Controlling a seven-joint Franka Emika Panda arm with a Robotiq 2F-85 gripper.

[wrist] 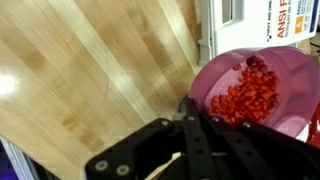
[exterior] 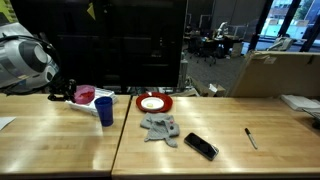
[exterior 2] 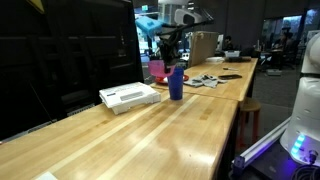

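**Jaws at the rim of the pink bowl**

My jaws hold the edge of the pink bowl [wrist: 296,95]. In the wrist view my black fingers [wrist: 197,130] run close together right up to its rim, and they pinch it. The bowl holds a heap of small red pieces [wrist: 248,92]. A printed white carton [wrist: 265,20] lies just beyond it.

In both exterior views the bowl [exterior: 85,95] [exterior 2: 157,70] hangs from my jaws above the wooden worktop [exterior: 50,150], toward the end where my arm [exterior: 20,60] reaches in. A blue cup [exterior: 104,110] stands upright on the wood nearby.

Further along the far edge sits a red plate [exterior: 154,102] with a white centre. A crumpled grey cloth [exterior: 160,127] lies near it, about mid-worktop. A black phone [exterior: 200,146] lies flat toward the near edge, with a pen [exterior: 251,138] well apart from it. In an exterior view a flat white box [exterior 2: 130,96] rests on the wood — apart from the cup.
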